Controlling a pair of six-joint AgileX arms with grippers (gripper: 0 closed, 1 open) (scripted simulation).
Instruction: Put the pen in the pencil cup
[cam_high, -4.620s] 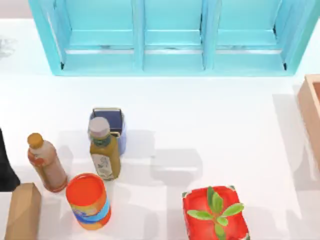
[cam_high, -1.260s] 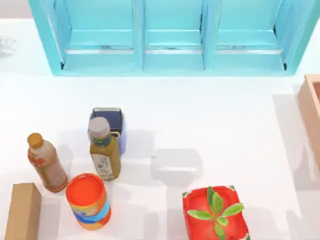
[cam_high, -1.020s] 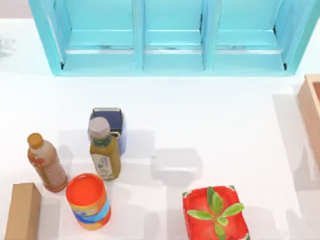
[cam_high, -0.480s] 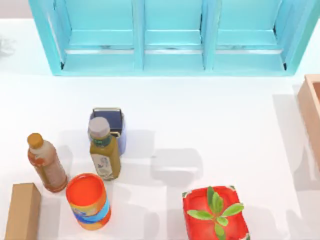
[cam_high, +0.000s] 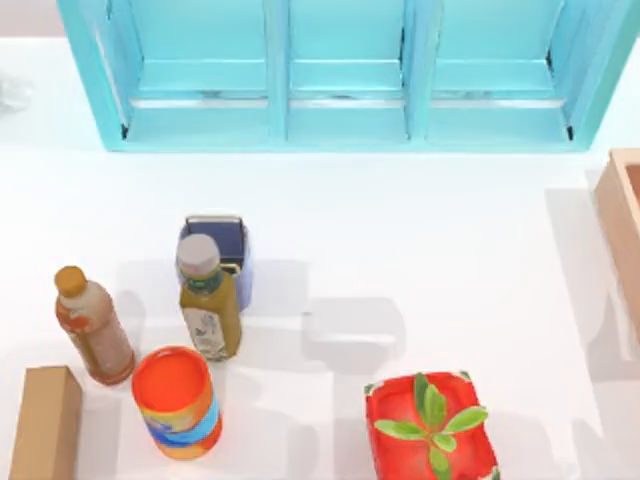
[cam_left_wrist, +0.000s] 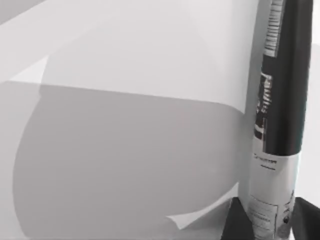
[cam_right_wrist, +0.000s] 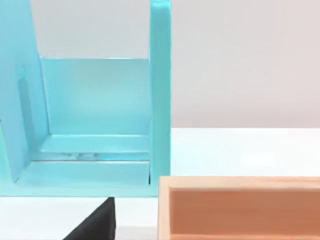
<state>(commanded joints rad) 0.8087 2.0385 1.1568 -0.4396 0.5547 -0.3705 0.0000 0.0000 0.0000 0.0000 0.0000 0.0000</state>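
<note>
At the table's near edge, you lose the bottom of the red planter (cam_high: 430, 440) and the cardboard box (cam_high: 45, 425) past the frame. The wooden tray (cam_high: 622, 215) runs off the right edge. A green bottle (cam_high: 208, 300) hides part of the pencil cup (cam_high: 222, 240).

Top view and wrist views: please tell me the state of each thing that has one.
Square periwinkle-blue pencil cup: upright, open, nothing seen inside.
Black and silver pen: gripped at its lower end by the left gripper.
Olive bottle: upright, capped.
Brown bottle: upright, capped.
Orange can: upright.
</note>
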